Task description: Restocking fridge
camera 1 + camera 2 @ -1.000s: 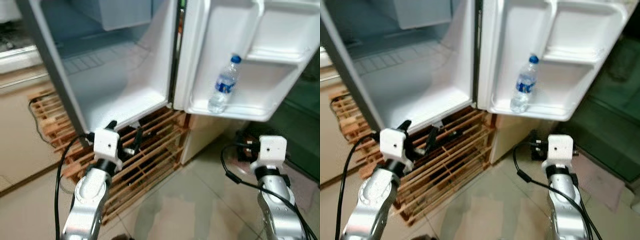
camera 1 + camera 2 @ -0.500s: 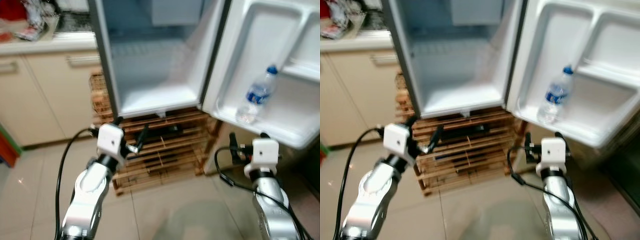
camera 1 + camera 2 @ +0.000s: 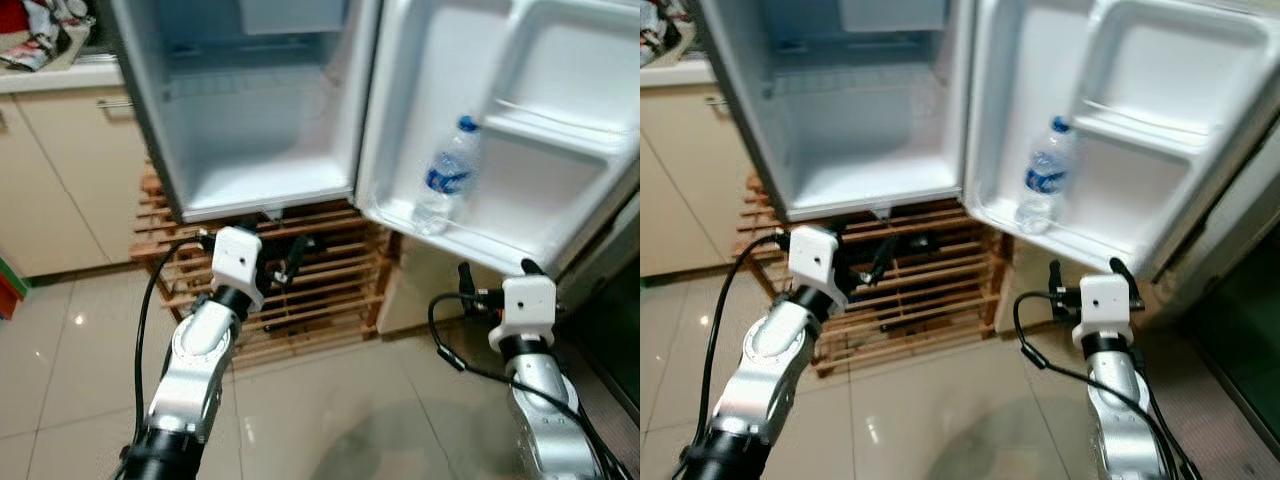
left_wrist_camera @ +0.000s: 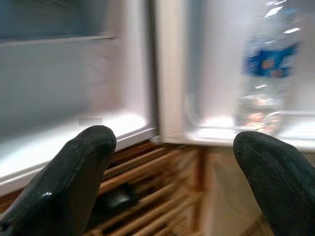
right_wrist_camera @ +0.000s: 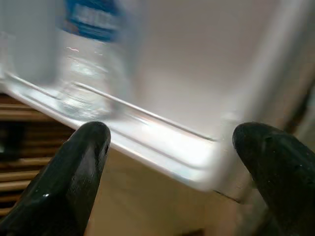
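Observation:
The small fridge [image 3: 250,130] stands open, its inner compartment bare and white. Its door [image 3: 560,120] is swung out to the right, and a clear water bottle [image 3: 447,182] with a blue cap and label stands upright in the lower door shelf. My left gripper [image 4: 172,162] is held open below the fridge's front edge, in front of the wooden rack, with nothing between its fingers. My right gripper [image 5: 172,157] is open too, just under the door shelf [image 5: 162,147] and a little right of the bottle [image 5: 88,54], holding nothing.
The fridge rests on a slatted wooden rack [image 3: 320,290] with a dark object inside. Beige cabinets [image 3: 50,180] and a cluttered counter [image 3: 40,45] stand to the left. Glossy tiled floor [image 3: 330,420] lies in front. A dark surface [image 3: 610,330] is at the right.
The whole picture has swung and shifted, so the camera moved. The bottle stays in the door shelf. Both grippers remain open and low in front of the fridge.

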`<state>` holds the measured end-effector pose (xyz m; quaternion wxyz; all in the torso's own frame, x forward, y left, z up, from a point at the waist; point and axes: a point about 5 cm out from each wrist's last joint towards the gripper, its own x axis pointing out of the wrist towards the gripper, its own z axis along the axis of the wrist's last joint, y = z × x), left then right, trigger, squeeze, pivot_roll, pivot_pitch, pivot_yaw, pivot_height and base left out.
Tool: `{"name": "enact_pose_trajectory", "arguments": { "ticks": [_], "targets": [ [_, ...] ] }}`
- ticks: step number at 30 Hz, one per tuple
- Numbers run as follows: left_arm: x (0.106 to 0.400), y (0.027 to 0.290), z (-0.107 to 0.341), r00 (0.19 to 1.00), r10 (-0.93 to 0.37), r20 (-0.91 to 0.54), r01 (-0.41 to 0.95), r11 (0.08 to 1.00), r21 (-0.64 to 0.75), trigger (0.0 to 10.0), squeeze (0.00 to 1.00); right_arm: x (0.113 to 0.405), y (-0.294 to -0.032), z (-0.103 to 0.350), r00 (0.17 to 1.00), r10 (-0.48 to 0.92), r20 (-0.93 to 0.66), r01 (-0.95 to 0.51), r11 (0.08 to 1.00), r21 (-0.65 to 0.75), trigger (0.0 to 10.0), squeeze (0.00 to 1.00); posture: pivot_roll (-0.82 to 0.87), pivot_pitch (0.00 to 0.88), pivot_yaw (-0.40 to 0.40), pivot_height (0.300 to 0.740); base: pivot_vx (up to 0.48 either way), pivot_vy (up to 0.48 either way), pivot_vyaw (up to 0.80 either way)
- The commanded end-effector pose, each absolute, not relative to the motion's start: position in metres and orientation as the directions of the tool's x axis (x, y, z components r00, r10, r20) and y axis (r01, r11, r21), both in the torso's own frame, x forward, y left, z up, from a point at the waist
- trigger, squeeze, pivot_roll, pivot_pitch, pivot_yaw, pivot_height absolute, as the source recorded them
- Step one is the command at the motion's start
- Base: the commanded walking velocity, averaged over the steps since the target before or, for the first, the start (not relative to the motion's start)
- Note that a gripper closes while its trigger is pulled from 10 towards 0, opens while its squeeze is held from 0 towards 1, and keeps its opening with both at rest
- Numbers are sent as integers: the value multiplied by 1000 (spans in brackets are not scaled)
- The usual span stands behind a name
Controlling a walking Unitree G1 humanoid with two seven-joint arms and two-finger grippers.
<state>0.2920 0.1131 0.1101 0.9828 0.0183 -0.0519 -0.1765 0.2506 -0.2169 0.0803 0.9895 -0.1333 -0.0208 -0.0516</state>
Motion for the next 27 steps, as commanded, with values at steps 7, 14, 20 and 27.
{"name": "enact_pose_trajectory", "arguments": {
  "ticks": [7, 14, 20, 27],
  "targets": [
    [285, 116, 112, 922, -359, 143, 358, 933, 34, 10000, 0, 254, -215, 88, 992, -84, 94, 105, 963, -250, 10000, 0, -40, 0, -4, 740, 0, -274, 0],
    [284, 112, 113, 907, -392, 151, 388, 920, 58, 10000, 0, 253, -219, 87, 993, -73, 90, 95, 960, -265, 10000, 0, -42, 0, -14, 740, 0, -480, 0],
    [290, 109, 112, 919, -371, 134, 367, 929, 57, 10000, 0, 252, -217, 85, 994, -64, 90, 86, 959, -269, 10000, 0, -46, 0, -9, 740, 284, -349, 0],
    [289, 104, 111, 904, -409, 122, 402, 912, 81, 10000, 0, 252, -217, 83, 994, -63, 83, 84, 960, -268, 10000, 0, -48, 0, -9, 740, 375, -296, 0]
  ]
}}
